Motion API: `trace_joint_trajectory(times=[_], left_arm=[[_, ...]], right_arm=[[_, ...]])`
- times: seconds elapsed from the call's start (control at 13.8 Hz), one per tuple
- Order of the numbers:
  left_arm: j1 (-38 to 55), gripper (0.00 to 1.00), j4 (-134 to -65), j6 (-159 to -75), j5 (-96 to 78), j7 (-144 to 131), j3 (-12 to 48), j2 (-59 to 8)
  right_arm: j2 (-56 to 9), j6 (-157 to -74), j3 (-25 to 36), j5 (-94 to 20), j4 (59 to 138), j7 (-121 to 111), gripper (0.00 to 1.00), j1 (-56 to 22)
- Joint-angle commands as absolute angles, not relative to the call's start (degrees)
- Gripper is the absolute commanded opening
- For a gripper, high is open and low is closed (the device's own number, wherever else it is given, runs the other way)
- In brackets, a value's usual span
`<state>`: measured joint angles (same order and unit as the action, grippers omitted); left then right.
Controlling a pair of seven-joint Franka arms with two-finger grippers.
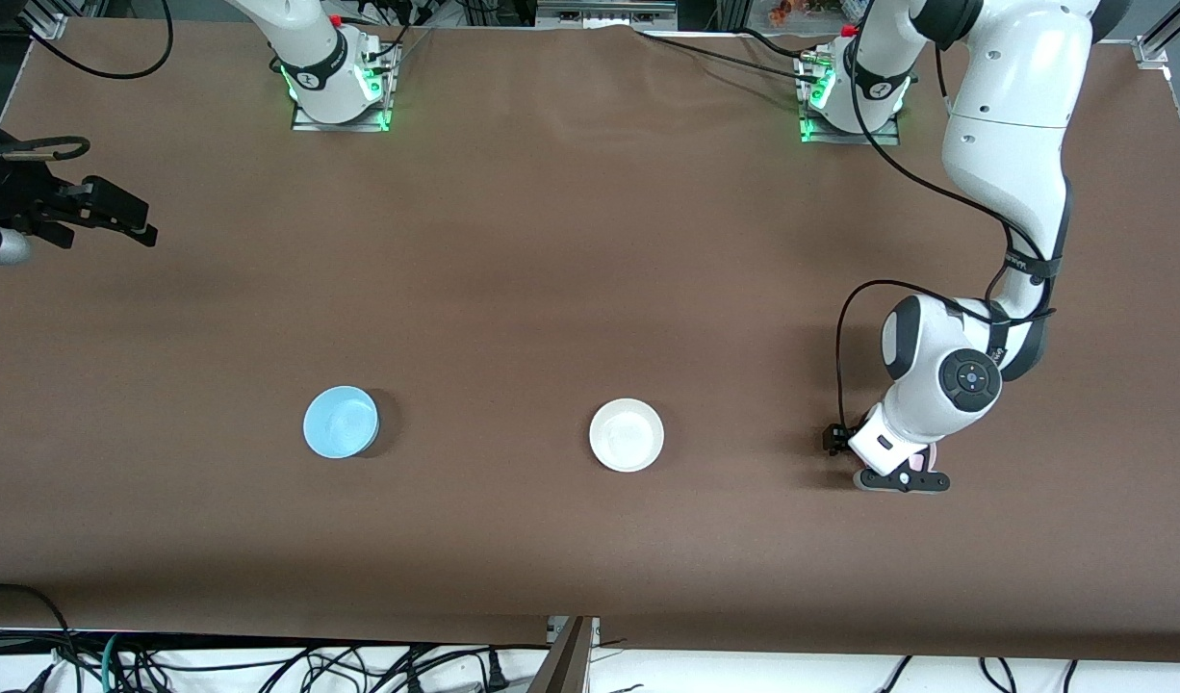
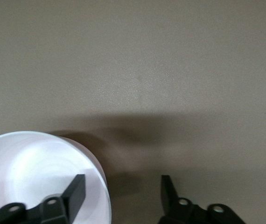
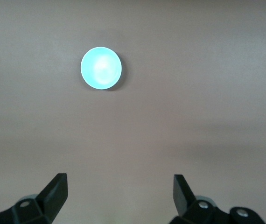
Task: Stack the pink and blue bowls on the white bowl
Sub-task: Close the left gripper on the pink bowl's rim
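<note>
The pale pink bowl (image 2: 35, 170) sits on the table toward the left arm's end, almost hidden under the left hand in the front view, where only a sliver (image 1: 930, 454) shows. My left gripper (image 2: 122, 182) (image 1: 900, 478) is down at it and straddles its rim, one finger (image 2: 74, 191) inside the bowl and the other outside, jaws still apart. The white bowl (image 1: 627, 435) stands mid-table and the light blue bowl (image 1: 341, 422) (image 3: 101, 67) toward the right arm's end. My right gripper (image 3: 120, 179) (image 1: 133, 219) waits open and empty, high over the table's edge at the right arm's end.
The brown table (image 1: 551, 241) carries only the three bowls, spaced in a row. The arm bases stand along the table's edge farthest from the front camera. Cables hang below the table's nearest edge.
</note>
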<state>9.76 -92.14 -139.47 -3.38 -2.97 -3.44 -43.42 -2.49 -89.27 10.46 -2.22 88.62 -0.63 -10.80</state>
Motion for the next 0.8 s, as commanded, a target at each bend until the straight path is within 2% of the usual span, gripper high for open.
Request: trace_joint_trajectory(times=[0.0,0.44,0.73], left_arm=[[9.49,0.66,-92.72,-139.13,-3.87,0.08,-3.69,-42.28],[9.23,0.65,-92.99,-136.14,-3.87,1.58,-3.96,-40.61],[9.32,0.51,-93.25,-136.14,-3.69,1.41,-3.87,-40.69]], right_arm=[[-1.32,-89.12,10.37,-1.93,89.74,-0.09,1.00,-10.81],[-1.32,-89.12,10.37,-1.93,89.74,-0.09,1.00,-10.81],[-1.32,-89.12,10.37,-1.93,89.74,-0.09,1.00,-10.72]])
